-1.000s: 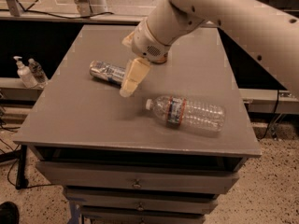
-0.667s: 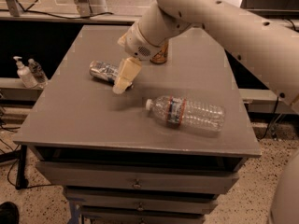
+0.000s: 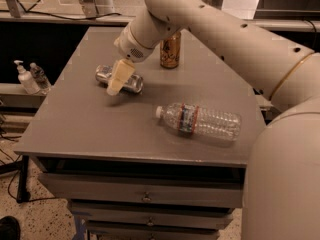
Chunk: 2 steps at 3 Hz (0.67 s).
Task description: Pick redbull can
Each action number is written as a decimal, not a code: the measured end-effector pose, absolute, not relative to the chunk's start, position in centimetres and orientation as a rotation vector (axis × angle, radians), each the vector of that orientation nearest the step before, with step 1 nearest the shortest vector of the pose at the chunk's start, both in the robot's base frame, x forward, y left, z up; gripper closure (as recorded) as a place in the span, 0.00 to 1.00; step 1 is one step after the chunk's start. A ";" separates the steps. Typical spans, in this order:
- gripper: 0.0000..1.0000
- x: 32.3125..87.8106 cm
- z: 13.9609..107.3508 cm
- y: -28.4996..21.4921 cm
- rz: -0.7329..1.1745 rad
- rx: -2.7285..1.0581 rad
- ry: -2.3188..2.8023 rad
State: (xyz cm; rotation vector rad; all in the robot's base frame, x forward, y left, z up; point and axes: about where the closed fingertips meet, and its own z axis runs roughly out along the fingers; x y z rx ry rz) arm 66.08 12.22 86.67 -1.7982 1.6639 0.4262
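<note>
Below the front edge of the grey surface (image 3: 75,129) sit closed drawers (image 3: 145,196) with small knobs. Nearest on top, a clear plastic water bottle (image 3: 200,121) with a white cap lies on its side, right of centre, well apart from the rest. Farther back and left, the slim silver redbull can (image 3: 132,83) with blue patches lies on its side. The cream claw (image 3: 119,78) hangs right over its middle, hiding that part; it is spread wide open. Beyond, a gold-brown can (image 3: 170,51) with dark markings stands upright, partly behind the thick white arm (image 3: 225,29). Off the surface at left stand a white pump bottle (image 3: 24,78) and a small clear bottle (image 3: 38,75).
</note>
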 end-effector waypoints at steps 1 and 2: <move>0.00 66.7 85.8 14.0 0.454 -1.803 1.659; 0.16 66.6 85.2 15.4 0.488 -1.825 1.648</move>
